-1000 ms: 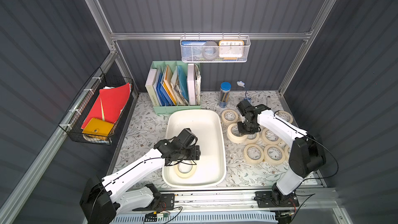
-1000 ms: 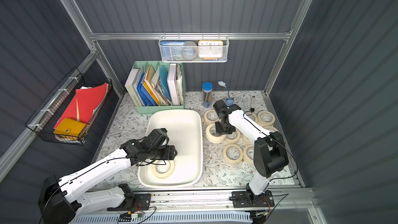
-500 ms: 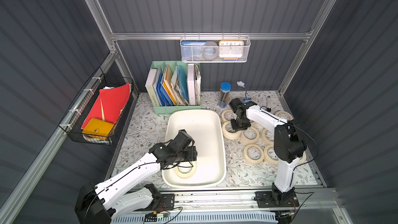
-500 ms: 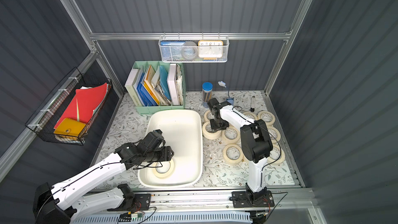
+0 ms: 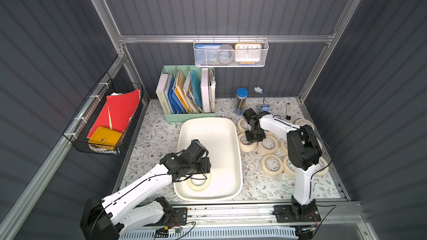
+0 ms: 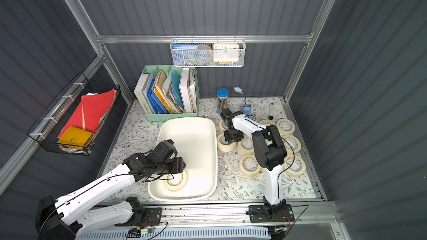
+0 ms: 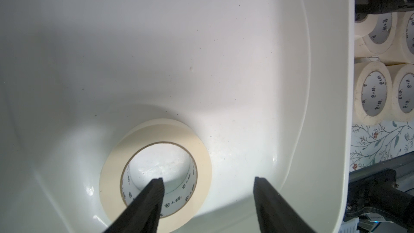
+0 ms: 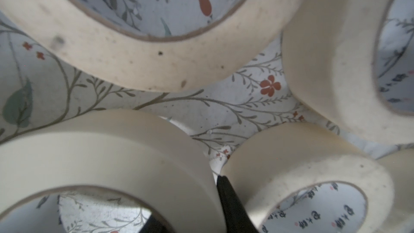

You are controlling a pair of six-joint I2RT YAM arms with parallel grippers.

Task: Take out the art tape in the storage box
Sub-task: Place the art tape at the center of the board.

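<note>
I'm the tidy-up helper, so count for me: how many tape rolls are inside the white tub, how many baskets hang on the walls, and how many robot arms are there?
Cream-beige masking-tape rolls inside the cream-white plastic tub: 1
Hanging baskets, a white mesh basket and a black wire basket: 2
White-and-black robot arms, left arm and right arm: 2
Total: 5

In both top views the left gripper [image 5: 203, 172] covers the upper arc of the art tape roll [image 5: 199, 189] low in the storage box [image 5: 219, 139], and its fingertips are hidden. Right of centre, the right arm [image 5: 302, 151] overlaps several table rolls [image 5: 263, 165]. In the left wrist view both fingers [image 7: 152, 198] run off the frame edge. In the right wrist view every roll is cropped, the pinched roll [image 8: 112, 153] is blurred, and one finger of the right gripper [image 8: 188, 198] hides behind its wall.
</note>
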